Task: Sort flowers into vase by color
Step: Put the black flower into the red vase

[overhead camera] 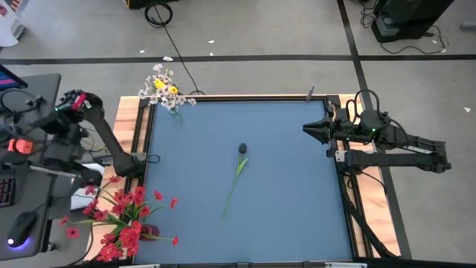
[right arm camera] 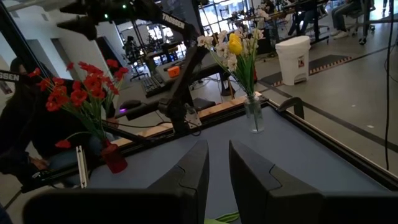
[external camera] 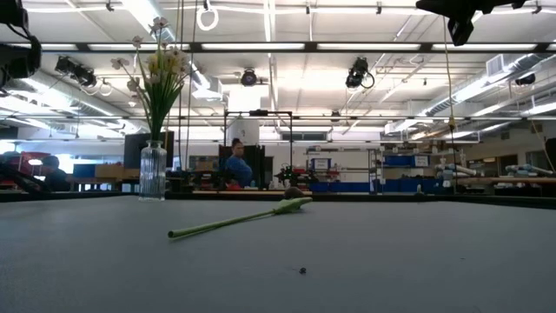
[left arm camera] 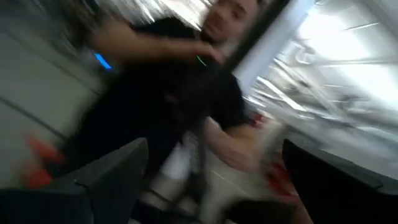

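Observation:
One flower (overhead camera: 236, 177) with a dark bud (overhead camera: 242, 149) and a green stem lies flat on the blue mat at mid-table, also seen in the low view (external camera: 234, 223). A glass vase (external camera: 153, 170) at the far left corner holds white and yellow flowers (overhead camera: 165, 85). A red vase (right arm camera: 114, 157) at the near left corner holds red flowers (overhead camera: 123, 219). My left gripper (left arm camera: 214, 146) is raised off the table's left side, open and empty, pointing at a person. My right gripper (right arm camera: 219, 163) hovers at the right edge, a narrow gap between its fingers, empty.
A person in dark clothes (left arm camera: 174, 106) sits beyond the table's left side, beside a desk with a keyboard and mouse (overhead camera: 22, 223). The wooden frame (overhead camera: 134, 119) borders the mat. The mat around the lying flower is bare.

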You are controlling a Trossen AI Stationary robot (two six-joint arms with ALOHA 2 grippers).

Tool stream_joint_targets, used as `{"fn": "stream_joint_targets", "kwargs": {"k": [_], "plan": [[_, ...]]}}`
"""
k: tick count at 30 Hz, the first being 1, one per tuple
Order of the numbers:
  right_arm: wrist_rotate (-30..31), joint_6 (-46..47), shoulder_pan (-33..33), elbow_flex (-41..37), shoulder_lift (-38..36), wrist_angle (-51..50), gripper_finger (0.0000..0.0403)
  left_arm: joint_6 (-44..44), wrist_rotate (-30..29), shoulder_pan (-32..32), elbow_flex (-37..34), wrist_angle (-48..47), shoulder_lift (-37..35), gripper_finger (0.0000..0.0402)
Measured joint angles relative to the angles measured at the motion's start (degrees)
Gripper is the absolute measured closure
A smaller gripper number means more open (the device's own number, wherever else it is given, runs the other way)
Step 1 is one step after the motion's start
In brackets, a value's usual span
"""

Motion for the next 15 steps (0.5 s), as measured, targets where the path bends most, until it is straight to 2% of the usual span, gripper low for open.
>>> {"fn": "stream_joint_targets", "kwargs": {"k": [6,12,15], "plan": [[0.0,0.0,0.0,0.0,0.0,0.0,0.0330,18.8,-19.4,4.9,5.2,-3.4,5.1,0.0024],[0.0,0.0,0.0,0.0,0.0,0.0,0.0330,22.9,-37.0,14.7,10.5,-7.5,12.8,0.0024],[0.0,0.0,0.0,0.0,0.0,0.0,0.0330,22.5,-39.5,22.6,12.9,-8.2,18.1,0.0026]]}}
